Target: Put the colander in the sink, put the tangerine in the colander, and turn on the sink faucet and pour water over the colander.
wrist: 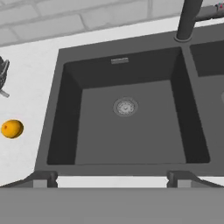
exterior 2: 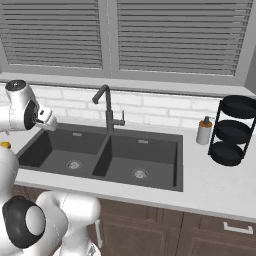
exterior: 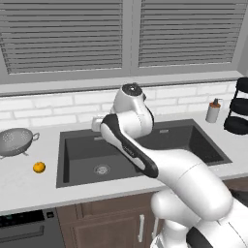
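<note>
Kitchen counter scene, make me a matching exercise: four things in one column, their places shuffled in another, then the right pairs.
Things:
1. silver-grey pierced metal colander
2. small bright orange tangerine
3. small white soap dispenser bottle
4. tall dark grey gooseneck sink faucet

Places:
A. behind the divider between the two basins
B. counter, beside the black tiered rack
C. counter left of the sink, near the wall
D. counter left of the sink, nearer the front edge

Pairs: 1-C, 2-D, 3-B, 4-A

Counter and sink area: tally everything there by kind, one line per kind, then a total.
Colander: 1
Tangerine: 1
Sink, double basin: 1
Sink faucet: 1
Soap dispenser: 1
Black tiered rack: 1
Total: 6
</note>
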{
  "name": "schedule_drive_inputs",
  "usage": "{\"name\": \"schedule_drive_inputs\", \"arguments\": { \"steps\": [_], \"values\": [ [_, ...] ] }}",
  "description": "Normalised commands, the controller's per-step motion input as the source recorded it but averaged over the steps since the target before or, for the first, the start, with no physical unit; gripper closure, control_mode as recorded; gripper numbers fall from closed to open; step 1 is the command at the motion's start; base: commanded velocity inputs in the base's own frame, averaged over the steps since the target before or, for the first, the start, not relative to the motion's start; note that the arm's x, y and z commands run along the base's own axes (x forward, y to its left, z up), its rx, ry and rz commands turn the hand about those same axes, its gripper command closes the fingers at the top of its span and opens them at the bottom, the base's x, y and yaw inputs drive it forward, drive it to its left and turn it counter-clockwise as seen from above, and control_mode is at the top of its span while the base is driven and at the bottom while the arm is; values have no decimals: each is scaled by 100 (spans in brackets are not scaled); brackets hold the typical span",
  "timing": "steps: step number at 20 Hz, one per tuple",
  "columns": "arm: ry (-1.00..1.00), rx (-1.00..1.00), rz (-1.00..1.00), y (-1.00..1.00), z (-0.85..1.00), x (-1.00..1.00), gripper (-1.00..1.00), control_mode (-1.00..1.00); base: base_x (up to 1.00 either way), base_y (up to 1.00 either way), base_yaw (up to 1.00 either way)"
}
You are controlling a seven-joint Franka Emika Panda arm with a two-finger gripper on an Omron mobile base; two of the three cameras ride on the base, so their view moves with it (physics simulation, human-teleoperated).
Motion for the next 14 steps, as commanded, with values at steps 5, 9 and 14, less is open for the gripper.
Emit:
{"name": "schedule_drive_inputs", "arguments": {
  "steps": [5,9,14],
  "values": [
    [0,12,0,71,-24,35,-100,-100,0,0,0],
    [0,13,0,69,-19,35,-100,-100,0,0,0],
    [-2,11,0,69,-11,34,-100,-100,0,0,0]
  ]
}}
